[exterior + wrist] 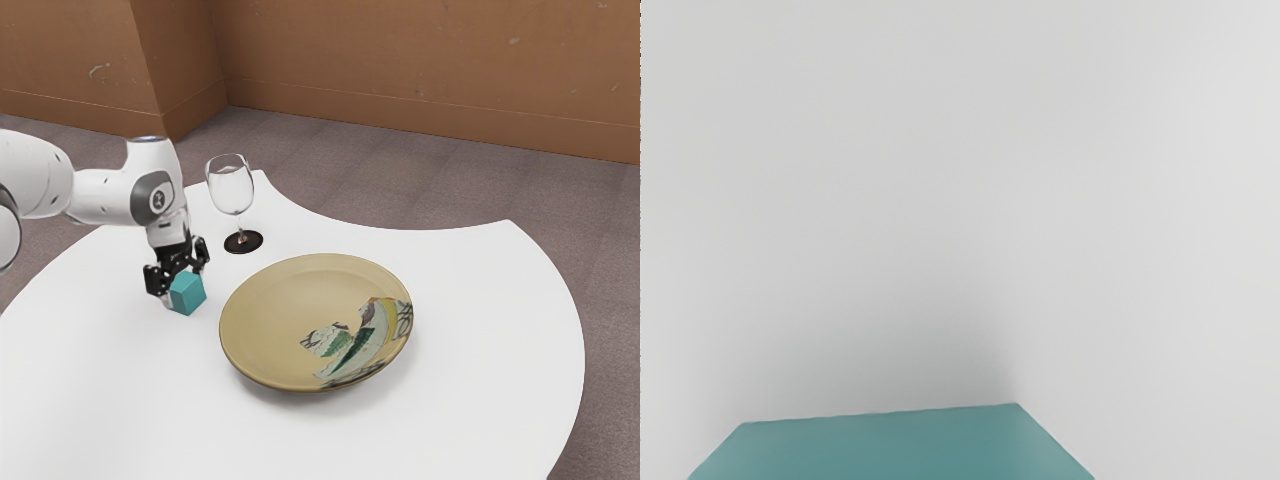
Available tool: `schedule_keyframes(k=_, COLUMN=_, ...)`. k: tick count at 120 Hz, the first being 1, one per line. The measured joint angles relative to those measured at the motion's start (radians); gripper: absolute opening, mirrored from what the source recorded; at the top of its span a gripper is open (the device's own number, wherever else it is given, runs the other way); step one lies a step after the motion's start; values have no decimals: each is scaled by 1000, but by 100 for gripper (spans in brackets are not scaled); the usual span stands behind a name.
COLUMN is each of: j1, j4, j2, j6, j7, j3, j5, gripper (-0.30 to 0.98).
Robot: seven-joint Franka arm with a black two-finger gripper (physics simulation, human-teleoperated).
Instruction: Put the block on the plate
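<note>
Exterior view, left of frame: teal cube-shaped block (188, 294) at the black two-finger gripper (180, 270); could not tell whether spread or pinching. Painted tan round plate (270, 320) lay mid-frame; clear stemmed glass (231, 190), upper left, stood beside the block-to-plate path. Wrist view added shadow beside the block.

plate (270, 315) on table (480, 400) | wine glass (231, 190) on table, behind block (187, 294) | block beside plate, toward the exterior view's left
</note>
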Motion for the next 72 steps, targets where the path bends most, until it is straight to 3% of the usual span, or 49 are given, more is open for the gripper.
schedule_keyframes(k=29, j1=1, j4=0, j2=-1, j6=13, j7=6, j3=0, j5=-6, gripper=39)
schedule_keyframes(k=72, j1=-10, j4=31, j2=-191, j6=-3, j7=13, j3=0, j5=-9, gripper=29)
